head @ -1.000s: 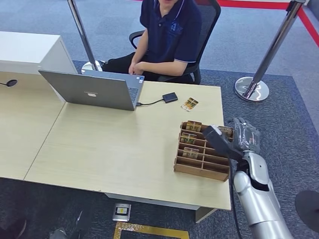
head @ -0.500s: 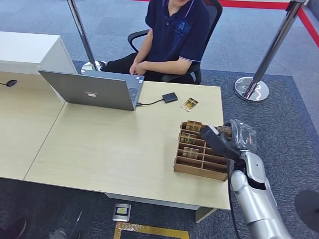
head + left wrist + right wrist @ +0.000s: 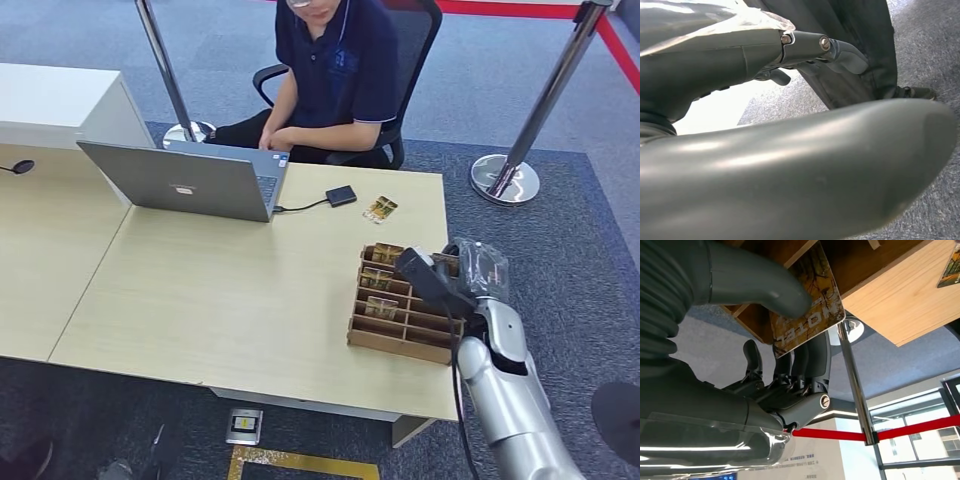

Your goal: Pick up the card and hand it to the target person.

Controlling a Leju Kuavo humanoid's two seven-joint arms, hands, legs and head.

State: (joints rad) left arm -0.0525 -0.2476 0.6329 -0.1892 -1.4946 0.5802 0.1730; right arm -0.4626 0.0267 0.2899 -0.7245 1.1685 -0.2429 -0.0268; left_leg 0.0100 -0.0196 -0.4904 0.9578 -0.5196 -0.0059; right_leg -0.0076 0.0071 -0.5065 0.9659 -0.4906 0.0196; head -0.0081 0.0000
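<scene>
In the right wrist view my right hand (image 3: 791, 370) grips a card (image 3: 810, 305) with a brown and gold print, thumb on its face and fingers behind it. The card is still partly in a slot of the wooden card organiser (image 3: 866, 265). In the head view my right hand (image 3: 455, 278) hovers over the right rear corner of the organiser (image 3: 392, 342), whose slots hold several more cards. The person (image 3: 336, 70) in a dark blue shirt sits behind the desk's far edge. My left hand (image 3: 798, 165) hangs beside my body, its fingers (image 3: 828, 47) extended and holding nothing.
A loose card (image 3: 380, 208) and a small black box (image 3: 341, 195) lie on the desk (image 3: 226, 290) near the person. An open laptop (image 3: 185, 180) stands at the back left. Two barrier posts (image 3: 540, 110) stand on the carpet behind the desk.
My right hand has drifted slightly left and up over the organiser with the card still in it. The person has shifted to the left in the chair.
</scene>
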